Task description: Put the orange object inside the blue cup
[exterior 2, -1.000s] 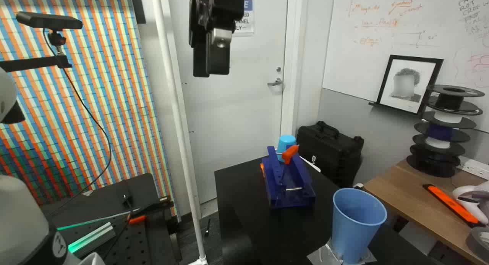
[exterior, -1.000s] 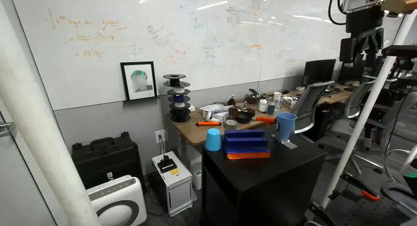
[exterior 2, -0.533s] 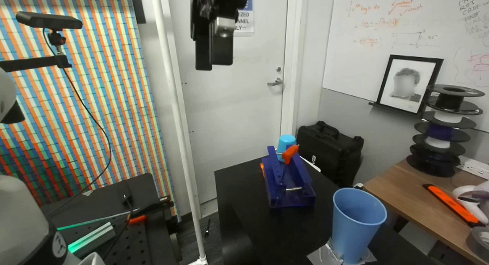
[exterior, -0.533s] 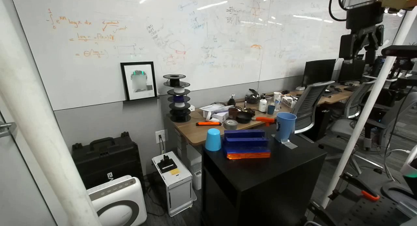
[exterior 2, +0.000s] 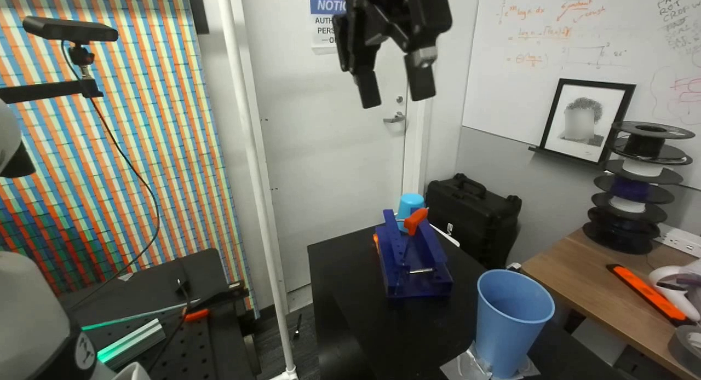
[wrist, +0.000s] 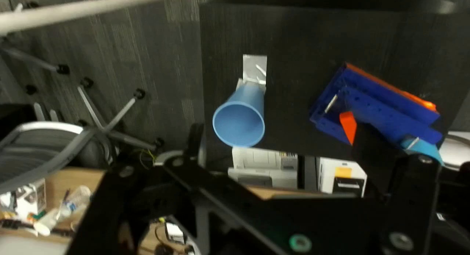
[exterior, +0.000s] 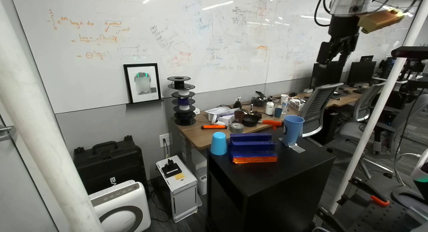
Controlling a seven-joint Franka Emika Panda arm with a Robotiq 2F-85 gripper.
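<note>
The orange object (exterior 2: pixel 416 221) is a small orange-red piece sticking up, tilted, from the dark blue holder (exterior 2: pixel 419 289). It also shows in the wrist view (wrist: pixel 348 123), just beside one finger. In an exterior view the holder (exterior: pixel 252 146) hides it. The blue cup (exterior 2: pixel 509 328) stands upright, mouth up, taped to the black cabinet top; it shows in an exterior view (exterior: pixel 293 130) and in the wrist view (wrist: pixel 240 119), where it looks empty. My gripper (exterior 2: pixel 395 94) is open and empty, high above the cabinet; it also shows in an exterior view (exterior: pixel 332 62) and the wrist view (wrist: pixel 282 133).
A lighter cyan cup (exterior: pixel 219 143) stands upside down beside the holder, at the end away from the blue cup. The black cabinet (exterior: pixel 267 178) has a wooden desk (exterior: pixel 197 135) with clutter behind it. White poles (exterior 2: pixel 254 166) and a chair (exterior: pixel 321 108) stand around.
My gripper has swung leftward in an exterior view and rightward in the other exterior view. It has turned, so the gap between its fingers shows. The objects on the cabinet have not moved.
</note>
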